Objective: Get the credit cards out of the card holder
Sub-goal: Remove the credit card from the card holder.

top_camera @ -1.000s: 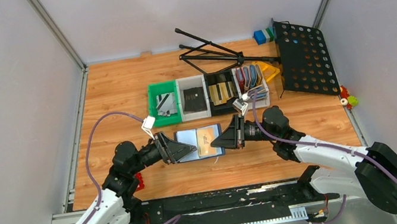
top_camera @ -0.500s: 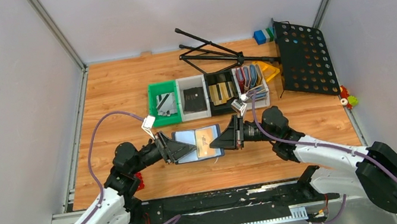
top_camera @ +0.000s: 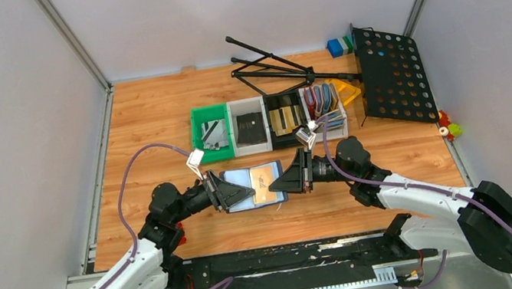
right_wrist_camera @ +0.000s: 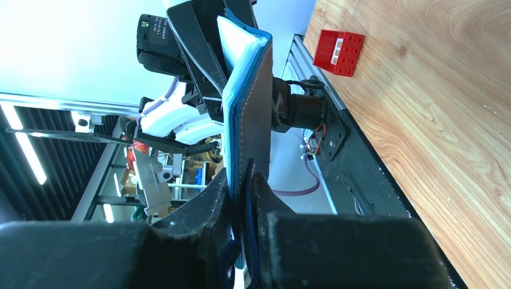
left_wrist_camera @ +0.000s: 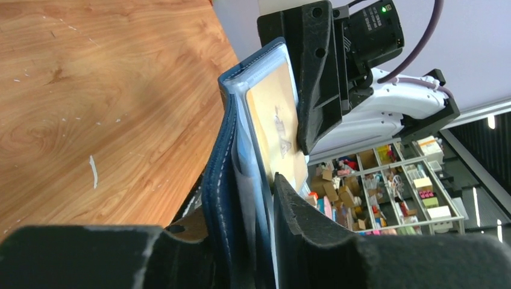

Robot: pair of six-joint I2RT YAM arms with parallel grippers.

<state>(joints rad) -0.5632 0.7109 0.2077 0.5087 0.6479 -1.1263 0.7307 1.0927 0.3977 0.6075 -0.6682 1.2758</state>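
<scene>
— From above, where is the card holder [top_camera: 236, 176]?
— It lies spread open between the left tool [top_camera: 250, 192] and the right tool [top_camera: 276, 186]. A tan card [top_camera: 266, 176] shows beside the right tool's tip.
— The left wrist camera?
— The holder's edge stands between that tool's fingers. If they press it, I cannot tell.
— The right wrist?
— That tool is clamped on the holder's other edge.

Wooden table [top_camera: 147, 115], pale grey walls [top_camera: 0, 115], aluminium corner posts [top_camera: 70, 38]
</scene>
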